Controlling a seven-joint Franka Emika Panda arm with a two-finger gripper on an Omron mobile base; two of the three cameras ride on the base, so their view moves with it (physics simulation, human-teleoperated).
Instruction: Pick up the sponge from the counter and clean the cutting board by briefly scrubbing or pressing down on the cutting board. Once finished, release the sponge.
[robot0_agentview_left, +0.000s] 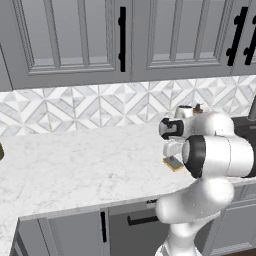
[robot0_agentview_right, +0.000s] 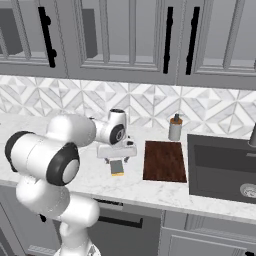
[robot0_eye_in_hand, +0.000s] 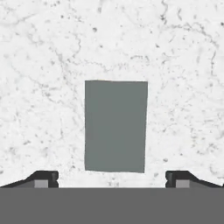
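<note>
Marble table (robot0_agentview_right: 150, 187) carried the cutting board (robot0_agentview_right: 164, 160), lying flat right of the sponge (robot0_eye_in_hand: 116, 126). My end effector (robot0_agentview_right: 117, 161) hovered directly above the sponge, fingers (robot0_eye_in_hand: 43, 179) spread wider than it, gripping nothing.

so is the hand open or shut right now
Open. In the hand view the two fingertips stand wide apart, one either side of the sponge, which lies flat on the counter and is not yet gripped.
</note>
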